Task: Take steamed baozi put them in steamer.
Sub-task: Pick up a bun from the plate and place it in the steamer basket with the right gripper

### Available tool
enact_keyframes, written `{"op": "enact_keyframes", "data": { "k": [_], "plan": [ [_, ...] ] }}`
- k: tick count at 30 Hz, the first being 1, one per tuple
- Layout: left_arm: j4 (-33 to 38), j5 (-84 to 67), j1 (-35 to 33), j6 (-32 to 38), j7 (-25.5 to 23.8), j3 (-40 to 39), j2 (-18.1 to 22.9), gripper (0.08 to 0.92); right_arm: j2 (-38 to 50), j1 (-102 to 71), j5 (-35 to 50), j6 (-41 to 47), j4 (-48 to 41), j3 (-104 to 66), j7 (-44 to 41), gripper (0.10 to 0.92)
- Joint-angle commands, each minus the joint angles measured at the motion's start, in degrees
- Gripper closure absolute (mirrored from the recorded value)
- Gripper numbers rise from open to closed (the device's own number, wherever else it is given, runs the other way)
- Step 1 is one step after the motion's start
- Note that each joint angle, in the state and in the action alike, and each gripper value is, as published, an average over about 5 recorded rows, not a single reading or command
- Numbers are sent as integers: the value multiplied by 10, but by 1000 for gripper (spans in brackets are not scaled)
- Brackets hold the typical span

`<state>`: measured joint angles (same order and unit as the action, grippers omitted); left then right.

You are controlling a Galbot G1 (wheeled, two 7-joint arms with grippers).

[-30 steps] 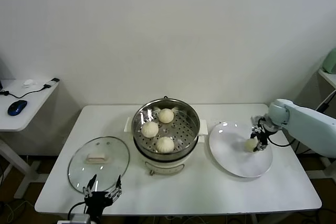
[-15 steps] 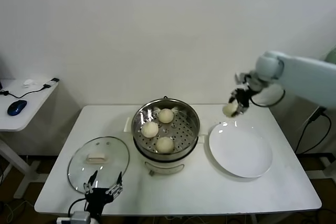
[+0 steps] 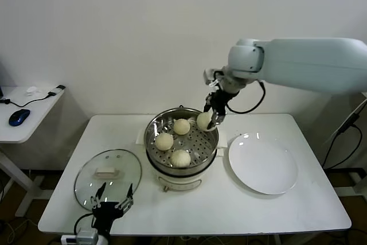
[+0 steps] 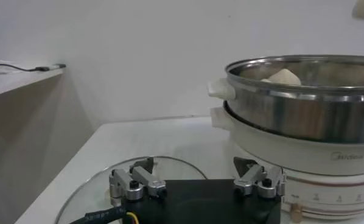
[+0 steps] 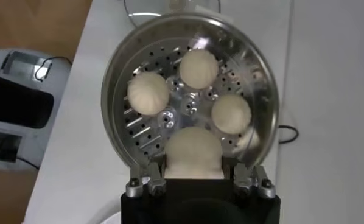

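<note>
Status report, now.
Right tool shut on fourth bao, over steamer. Three baozi inside. Left tool open by lid. Path clear.

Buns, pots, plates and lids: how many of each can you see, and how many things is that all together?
Buns: 4, three lying in the pot and one held in the right hand
Pots: 1
Plates: 1
Lids: 1
Total: 7

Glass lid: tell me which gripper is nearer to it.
Left. The left gripper hovers open at the glass lid's near edge; the right gripper holds a baozi over the steamer, farther away.
</note>
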<state>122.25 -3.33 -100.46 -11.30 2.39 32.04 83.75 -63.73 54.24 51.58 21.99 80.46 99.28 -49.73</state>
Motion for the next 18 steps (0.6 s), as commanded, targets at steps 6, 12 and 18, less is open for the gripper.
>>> {"op": "enact_keyframes", "data": {
  "k": [6,12,18],
  "plan": [
    [-2,-2,1,-1,0,1,0,177,-53,-136,-45,41,-51,-14,69,414],
    [-8,-7,4,0,0,4,0,177,-53,-162,-59,40,-75,-29,72,414],
    [-13,-10,7,1,0,4,-2,177,-53,-174,-61,37,-80,-40,78,407]
  ]
}}
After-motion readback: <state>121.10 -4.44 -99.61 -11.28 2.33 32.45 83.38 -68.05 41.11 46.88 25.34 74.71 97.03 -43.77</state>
